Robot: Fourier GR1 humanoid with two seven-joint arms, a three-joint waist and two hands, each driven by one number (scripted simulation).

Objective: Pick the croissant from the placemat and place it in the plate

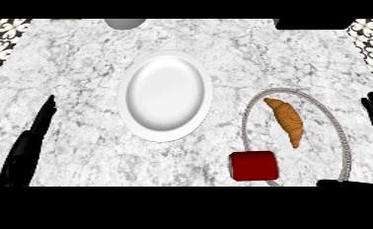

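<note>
Marble counter (73, 75), grey-veined white, nothing moved yet.

Left hand (29, 141) at 8 o'clock by the view edge, fingers straight and together, holding nothing, resting.

Plate (165, 95) just left of centre, white, bare. It's the target.

Red can (253, 166) at 5 o'clock, lying on the placemat's near edge.

Croissant (285, 121) sits on the placemat (336, 124), around 4 o'clock, right of the plate and well apart from it. Long axis runs diagonal: one tip toward 11 o'clock, pointing roughly at the plate, the other toward 5 o'clock. Slight curve.

Right hand (370, 102) is only two slivers, at 3 o'clock on the edge and in the bottom right corner; can't tell what its fingers are doing.

Status, my read: zero steps done. Reach, grasp, carry and place all remain. Right hand is nearer; best grasp is probably across the short axis.
</note>
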